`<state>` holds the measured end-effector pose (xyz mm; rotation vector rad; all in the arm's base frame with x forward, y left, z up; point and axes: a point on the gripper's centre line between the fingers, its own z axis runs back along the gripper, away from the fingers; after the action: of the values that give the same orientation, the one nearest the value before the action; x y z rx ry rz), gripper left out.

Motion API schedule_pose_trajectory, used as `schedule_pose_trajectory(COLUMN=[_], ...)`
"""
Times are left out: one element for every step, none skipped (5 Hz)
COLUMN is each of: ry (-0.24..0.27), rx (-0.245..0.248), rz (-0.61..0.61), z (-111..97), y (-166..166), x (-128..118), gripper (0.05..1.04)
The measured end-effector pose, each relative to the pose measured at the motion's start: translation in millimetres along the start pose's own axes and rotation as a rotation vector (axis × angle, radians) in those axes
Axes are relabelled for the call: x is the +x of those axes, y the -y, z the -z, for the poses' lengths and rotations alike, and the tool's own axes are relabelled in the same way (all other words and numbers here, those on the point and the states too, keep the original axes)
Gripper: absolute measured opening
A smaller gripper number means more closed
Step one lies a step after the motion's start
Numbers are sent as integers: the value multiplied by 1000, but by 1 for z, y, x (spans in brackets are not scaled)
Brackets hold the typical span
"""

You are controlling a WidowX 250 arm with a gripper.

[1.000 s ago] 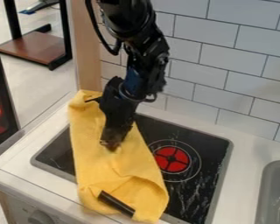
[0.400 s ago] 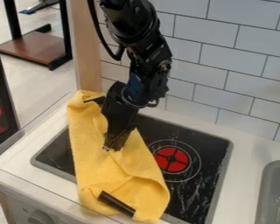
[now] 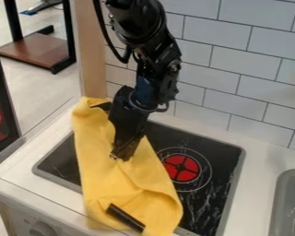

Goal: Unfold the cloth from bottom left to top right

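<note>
The yellow cloth [image 3: 122,184] lies in a long strip over the left part of the black stove top, from the back left corner to the front edge, with folds and a raised crease in its lower half. My gripper [image 3: 120,156] points down at the middle of the cloth, its tip against or just over the fabric. How its tips stand to each other cannot be made out. A short black cylindrical piece [image 3: 125,217] lies at the cloth's lower end.
The stove top [image 3: 213,203] has a red burner [image 3: 180,168] right of the cloth. A grey sink [image 3: 288,203] is at the right edge. A tiled wall [image 3: 236,69] rises behind the counter, with a wooden post [image 3: 91,50] at back left.
The gripper has moved slightly right and down from a second ago. The cloth's lower end has shifted a little to the right and toward the front, and the black piece with it.
</note>
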<state>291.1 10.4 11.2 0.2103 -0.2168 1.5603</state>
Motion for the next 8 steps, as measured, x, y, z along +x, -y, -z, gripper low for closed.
schedule_pose_trajectory(ry=[-85, -154, -184, -198, -216, -182, -187, -189], rx=[-21, -32, -49, -71, -74, -105, -114, -111], rz=[3, 19, 92, 139, 190, 203, 200, 209], z=[-25, -47, -60, -69, -66, -64, -63, -54], y=[8, 10, 9, 11, 13, 17, 27, 31], x=[-7, -19, -43, -57, -76, -94, -107, -122], gripper=[50, 50, 50, 50, 50, 50, 50, 50])
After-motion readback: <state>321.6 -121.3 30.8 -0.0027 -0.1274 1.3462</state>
